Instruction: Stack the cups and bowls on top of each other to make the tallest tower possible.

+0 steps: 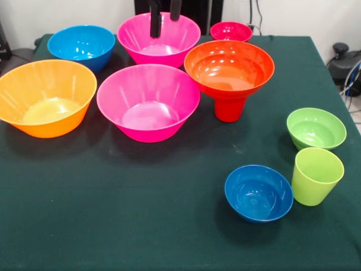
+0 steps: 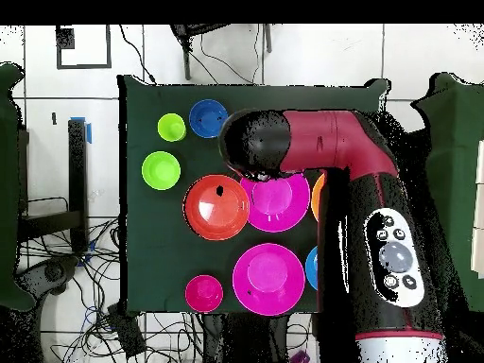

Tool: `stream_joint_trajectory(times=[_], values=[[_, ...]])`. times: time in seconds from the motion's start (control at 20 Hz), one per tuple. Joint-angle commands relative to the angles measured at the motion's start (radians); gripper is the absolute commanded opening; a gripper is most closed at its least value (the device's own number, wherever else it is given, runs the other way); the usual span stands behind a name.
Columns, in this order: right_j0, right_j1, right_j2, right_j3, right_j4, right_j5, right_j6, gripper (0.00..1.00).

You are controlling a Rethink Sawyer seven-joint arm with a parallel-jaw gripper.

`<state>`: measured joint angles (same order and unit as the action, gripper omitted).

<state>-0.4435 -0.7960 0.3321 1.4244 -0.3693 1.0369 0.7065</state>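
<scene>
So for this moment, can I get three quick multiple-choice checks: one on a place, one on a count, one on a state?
1. What is the red-orange bowl resting on?
A. the bare table
B. the red cup
C. a pink bowl

2. How many blue bowls are on the table?
A. one
B. two
C. three

3. How does the lime-green cup stand?
A. upright, mouth up
B. upside down
C. on its side

Answers:
1 B: in the front view the red-orange bowl sits on top of the red cup, clear of the table.
2 B: the blue bowls are a larger one at the far side and a small one near the front.
3 A: the lime-green cup shows its open rim on top and its base is on the cloth.
</scene>
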Motion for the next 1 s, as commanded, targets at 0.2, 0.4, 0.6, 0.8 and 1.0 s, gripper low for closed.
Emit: stream_joint_trajectory(times=[0.2,0.4,0.6,0.8,1.0], values=[[-0.055,0.147,0.105,0.057,-0.045,-0.223,-0.042,1.0],[-0.067,0.141,0.105,0.066,-0.052,-0.22,-0.056,1.0],[-0.058,0.003,0.08,0.105,-0.034,-0.098,-0.064,1.0],[-0.092,-0.069,0.096,0.114,-0.015,-0.056,-0.121,1.0],[-0.138,-0.073,0.147,0.17,0.015,-0.152,-0.107,1.0]])
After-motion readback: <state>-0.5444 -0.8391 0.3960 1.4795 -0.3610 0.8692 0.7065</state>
